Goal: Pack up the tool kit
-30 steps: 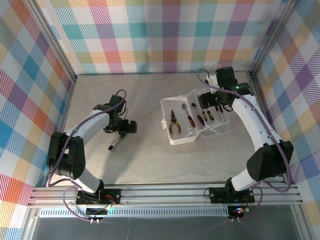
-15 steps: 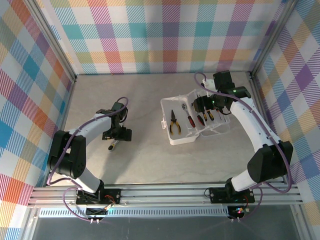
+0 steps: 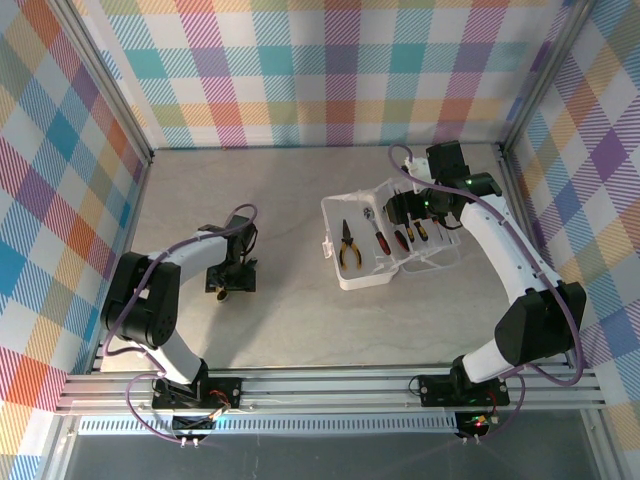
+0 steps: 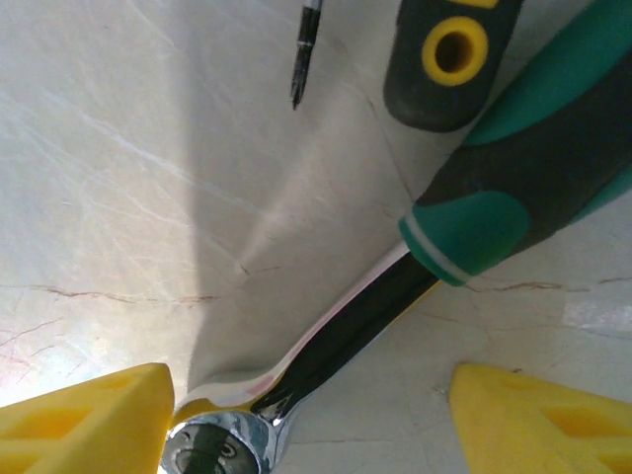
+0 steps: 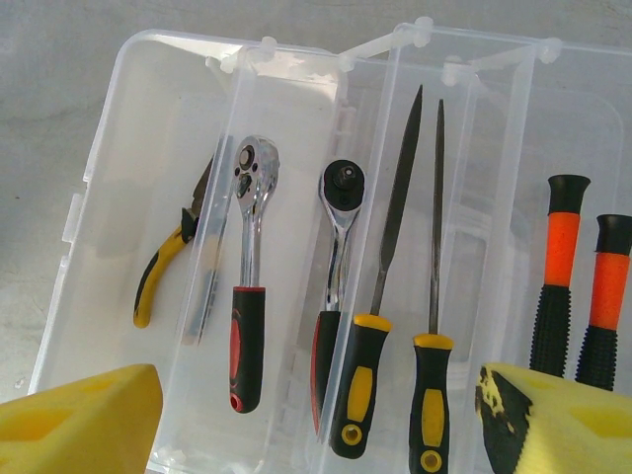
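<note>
Straddling the chrome head of a green-handled ratchet point(image 4: 464, 212), the left gripper point(image 4: 311, 425) hangs low over the bench point(image 3: 300, 320) at its left side, its yellow fingertips point(image 4: 79, 420) set fairly wide with the tool between them. One fingertip is just beside the head; the other stands clear of the shaft. In the left wrist view the ratchet lies flat, its long axis diagonal: head at lower left, green grip running off to upper right. A black-and-yellow handle end point(image 4: 449, 59) lies just beyond the grip.

Right of centre on the bench sits the clear case point(image 3: 345, 275), with its lid open toward the right. The right gripper point(image 3: 405, 210) hovers over it, jaws wide and holding nothing. Below it in the right wrist view the packed tools lie side by side, roughly parallel, most with heads toward the far side and handles toward the near side: yellow-handled pliers point(image 5: 173, 257) at the left, a red-handled ratchet point(image 5: 249, 296), a second ratchet point(image 5: 336, 286), two slim files point(image 5: 380, 326) and two orange-and-black handles point(image 5: 558, 286) at the right.
</note>
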You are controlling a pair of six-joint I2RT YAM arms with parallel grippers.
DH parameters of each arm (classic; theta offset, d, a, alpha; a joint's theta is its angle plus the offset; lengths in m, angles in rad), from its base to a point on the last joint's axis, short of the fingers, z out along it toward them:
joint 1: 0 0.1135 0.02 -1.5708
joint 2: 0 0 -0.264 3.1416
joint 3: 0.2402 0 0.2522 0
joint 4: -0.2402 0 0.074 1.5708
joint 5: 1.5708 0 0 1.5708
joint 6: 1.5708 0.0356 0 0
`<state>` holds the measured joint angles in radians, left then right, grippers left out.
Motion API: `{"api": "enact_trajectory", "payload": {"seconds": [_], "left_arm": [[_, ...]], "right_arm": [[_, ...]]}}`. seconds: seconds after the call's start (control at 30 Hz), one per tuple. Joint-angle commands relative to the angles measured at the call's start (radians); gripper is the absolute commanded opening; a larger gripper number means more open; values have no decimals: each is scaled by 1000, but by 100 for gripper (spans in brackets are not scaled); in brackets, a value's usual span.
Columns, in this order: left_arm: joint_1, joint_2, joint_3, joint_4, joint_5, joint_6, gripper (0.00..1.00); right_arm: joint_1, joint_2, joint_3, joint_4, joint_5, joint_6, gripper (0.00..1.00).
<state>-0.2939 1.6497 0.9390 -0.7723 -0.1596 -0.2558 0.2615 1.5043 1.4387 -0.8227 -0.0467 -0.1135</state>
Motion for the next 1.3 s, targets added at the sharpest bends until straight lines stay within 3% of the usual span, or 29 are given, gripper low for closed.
{"api": "enact_trajectory", "payload": {"seconds": [0.0,0.3,0.53,0.7,1.27], "left_arm": [[-4,36,-47,-16,46,-26,67],[-30,90,-36,3,161,24,39],[-72,131,5,-13,155,53,27],[-83,124,14,-17,159,61,9],[-213,-116,192,-98,156,238,0]], "right_arm": [[4,-3,6,17,-25,-3,83],[4,-1,6,15,-24,-2,83],[4,-3,8,10,-18,-2,83],[4,-3,8,11,-15,-2,83],[4,-29,-2,19,-102,39,83]]}}
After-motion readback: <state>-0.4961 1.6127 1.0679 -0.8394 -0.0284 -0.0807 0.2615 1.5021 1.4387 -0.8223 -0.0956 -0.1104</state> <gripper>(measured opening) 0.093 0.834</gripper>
